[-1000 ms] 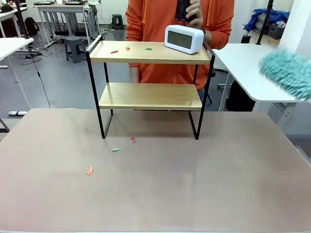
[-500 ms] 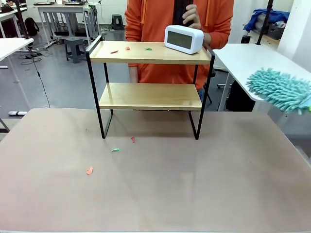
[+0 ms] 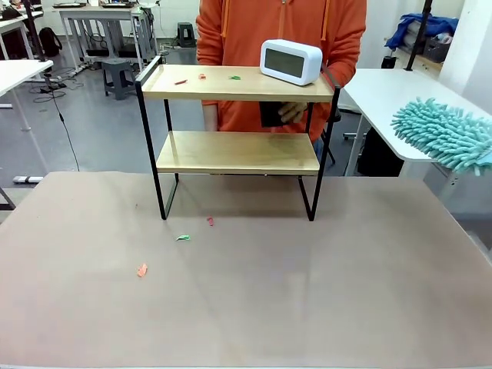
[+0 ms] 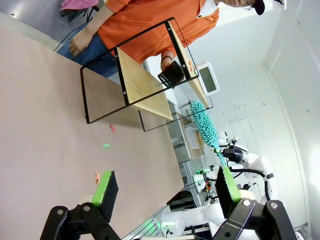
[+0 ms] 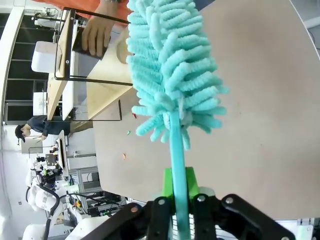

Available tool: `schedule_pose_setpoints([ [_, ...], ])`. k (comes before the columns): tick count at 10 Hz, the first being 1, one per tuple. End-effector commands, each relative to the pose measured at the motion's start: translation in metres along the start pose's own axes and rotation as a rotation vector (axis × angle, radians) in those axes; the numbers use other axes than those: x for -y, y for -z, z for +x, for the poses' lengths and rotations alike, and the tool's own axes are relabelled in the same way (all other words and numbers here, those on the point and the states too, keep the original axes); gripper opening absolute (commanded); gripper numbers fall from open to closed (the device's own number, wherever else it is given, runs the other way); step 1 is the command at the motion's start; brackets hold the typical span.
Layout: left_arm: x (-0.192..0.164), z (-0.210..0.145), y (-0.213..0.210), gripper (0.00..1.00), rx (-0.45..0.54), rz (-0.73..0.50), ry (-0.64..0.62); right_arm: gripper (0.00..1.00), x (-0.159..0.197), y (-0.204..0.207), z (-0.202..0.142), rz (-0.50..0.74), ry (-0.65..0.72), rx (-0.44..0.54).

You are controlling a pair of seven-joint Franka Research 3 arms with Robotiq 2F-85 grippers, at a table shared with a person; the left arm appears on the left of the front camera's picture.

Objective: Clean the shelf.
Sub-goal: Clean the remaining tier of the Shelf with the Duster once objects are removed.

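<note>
The shelf (image 3: 238, 92) stands at the far middle of the brown table (image 3: 323, 292). A white clock (image 3: 290, 61) and small red and green scraps (image 3: 202, 77) lie on its top board. In the air at the right edge hangs a teal fluffy duster (image 3: 444, 134). My right gripper (image 5: 177, 187) is shut on the duster's handle (image 5: 176, 150), with the head (image 5: 170, 70) pointing toward the shelf (image 5: 85, 65). Well back from the shelf (image 4: 145, 85), my left gripper (image 4: 165, 185) is open and holds nothing. A person's hand (image 3: 290, 112) holds a dark object behind the shelf, between the boards.
Three scraps lie on the table in front of the shelf: green (image 3: 182, 237), red (image 3: 210, 221), orange (image 3: 141, 270). A white side table (image 3: 384, 100) stands at the right behind the duster. A person in orange stands just behind the shelf.
The duster has come in a little from the right edge. The person's hand with the dark object has dropped from above the clock to behind the shelf, between the boards.
</note>
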State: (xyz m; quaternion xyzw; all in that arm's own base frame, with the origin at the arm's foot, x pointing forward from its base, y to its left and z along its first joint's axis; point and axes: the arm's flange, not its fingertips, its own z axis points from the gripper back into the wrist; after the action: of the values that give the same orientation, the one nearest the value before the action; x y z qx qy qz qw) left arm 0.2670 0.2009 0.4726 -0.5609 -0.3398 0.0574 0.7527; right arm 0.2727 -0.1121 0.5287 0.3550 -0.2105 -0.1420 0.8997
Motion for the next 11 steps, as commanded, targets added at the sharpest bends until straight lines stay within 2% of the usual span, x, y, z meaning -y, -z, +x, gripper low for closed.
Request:
schedule_pose_setpoints([
  [1, 0.0011, -0.0008, 0.0018, 1.0, 0.016, -0.02, 0.023, 0.12, 0.0007, 0.0002, -0.0014, -0.012, 0.019, 0.01],
  [11, 0.0011, -0.0008, 0.0018, 1.0, 0.016, -0.02, 0.023, 0.12, 0.0007, 0.0002, -0.0014, -0.012, 0.019, 0.01],
])
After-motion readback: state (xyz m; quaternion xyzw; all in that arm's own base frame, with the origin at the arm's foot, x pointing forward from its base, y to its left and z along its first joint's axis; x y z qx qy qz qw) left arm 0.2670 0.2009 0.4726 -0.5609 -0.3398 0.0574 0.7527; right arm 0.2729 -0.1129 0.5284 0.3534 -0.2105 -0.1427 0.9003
